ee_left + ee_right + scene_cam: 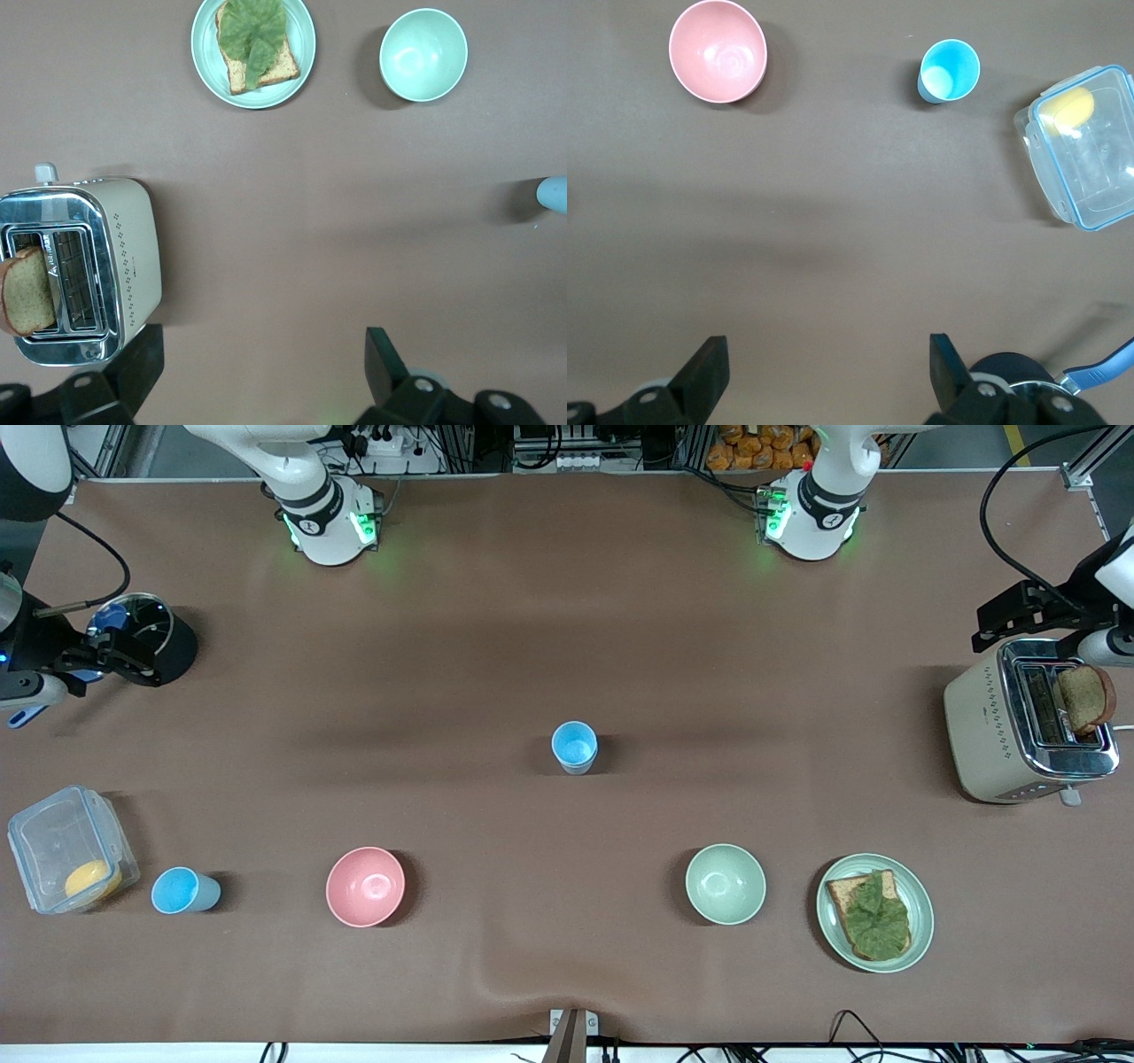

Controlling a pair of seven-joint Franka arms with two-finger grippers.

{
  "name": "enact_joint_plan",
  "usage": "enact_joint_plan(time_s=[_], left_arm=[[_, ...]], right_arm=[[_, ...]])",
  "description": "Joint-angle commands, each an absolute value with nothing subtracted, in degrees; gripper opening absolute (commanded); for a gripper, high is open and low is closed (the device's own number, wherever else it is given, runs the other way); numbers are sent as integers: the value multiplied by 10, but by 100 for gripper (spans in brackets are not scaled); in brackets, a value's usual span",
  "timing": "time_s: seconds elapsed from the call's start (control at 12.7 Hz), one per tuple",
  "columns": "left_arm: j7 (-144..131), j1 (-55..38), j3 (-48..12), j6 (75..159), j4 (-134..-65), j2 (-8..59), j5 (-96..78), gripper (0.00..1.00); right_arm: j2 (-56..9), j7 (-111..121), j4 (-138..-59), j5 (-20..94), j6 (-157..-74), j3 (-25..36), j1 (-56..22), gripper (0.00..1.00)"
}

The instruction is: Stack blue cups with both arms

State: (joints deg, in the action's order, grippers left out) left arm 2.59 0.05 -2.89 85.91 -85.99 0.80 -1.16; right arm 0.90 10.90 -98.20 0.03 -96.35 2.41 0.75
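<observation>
One blue cup stands upright in the middle of the table. A second blue cup stands toward the right arm's end, between a clear box and the pink bowl; it also shows in the right wrist view. The edge of the middle cup shows in the left wrist view. My left gripper is open and empty, up over the table beside the toaster; its own view shows bare table between the fingers. My right gripper is open and empty beside a black pot, as its own view also shows.
A pink bowl and a pale green bowl sit nearer the front camera than the middle cup. A plate with toast and lettuce lies beside the green bowl. A clear lidded box holds a yellow item. The toaster holds a bread slice.
</observation>
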Motion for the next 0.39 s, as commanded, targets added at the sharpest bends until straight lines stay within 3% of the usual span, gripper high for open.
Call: enact_joint_plan(time_s=[0.0,0.31], left_arm=[[26,3,-42,852,-869,-5,-19,100],[22,4,-48,852,-871,-7,-18,100]], right_arm=[[4,103,-971,2,-955,14,18,100],[4,103,-971,5,-953,15,18,100]])
